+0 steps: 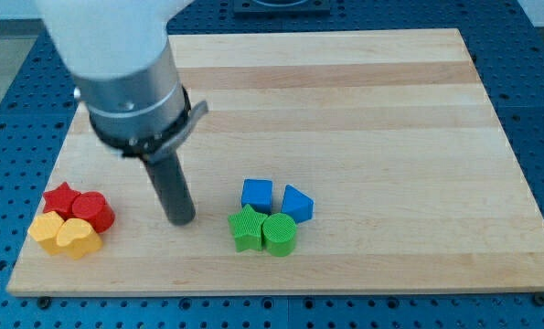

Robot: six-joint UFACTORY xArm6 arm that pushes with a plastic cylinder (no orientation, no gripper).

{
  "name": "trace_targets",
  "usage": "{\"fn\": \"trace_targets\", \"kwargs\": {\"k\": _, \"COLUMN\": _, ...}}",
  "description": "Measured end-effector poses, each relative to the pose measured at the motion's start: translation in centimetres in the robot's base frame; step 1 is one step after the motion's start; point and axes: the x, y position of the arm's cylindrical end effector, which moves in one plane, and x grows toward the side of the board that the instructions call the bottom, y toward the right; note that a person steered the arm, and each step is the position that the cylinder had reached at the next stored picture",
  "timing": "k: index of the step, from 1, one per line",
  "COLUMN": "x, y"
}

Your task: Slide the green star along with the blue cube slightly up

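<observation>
The green star [246, 228] lies on the wooden board [363, 110] near the view's bottom middle. The blue cube [257, 194] sits just above it, touching or nearly touching. A green cylinder [279, 233] touches the star's right side. A blue wedge-like block [296, 203] sits right of the cube. My tip [180, 220] is on the board to the left of the green star, apart from it by a clear gap.
At the view's bottom left sits a tight cluster: a red star [63, 197], a red block [93, 210], a yellow block [48, 228] and a yellow heart-like block [78, 238]. The arm's grey body [130, 82] covers the board's upper left.
</observation>
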Motion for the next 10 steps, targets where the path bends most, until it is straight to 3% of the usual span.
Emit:
{"fn": "trace_targets", "kwargs": {"k": 3, "x": 6.7, "y": 1.5}}
{"fn": "trace_targets", "kwargs": {"k": 6, "x": 6.7, "y": 8.6}}
{"fn": "trace_targets", "kwargs": {"k": 10, "x": 1.2, "y": 9.1}}
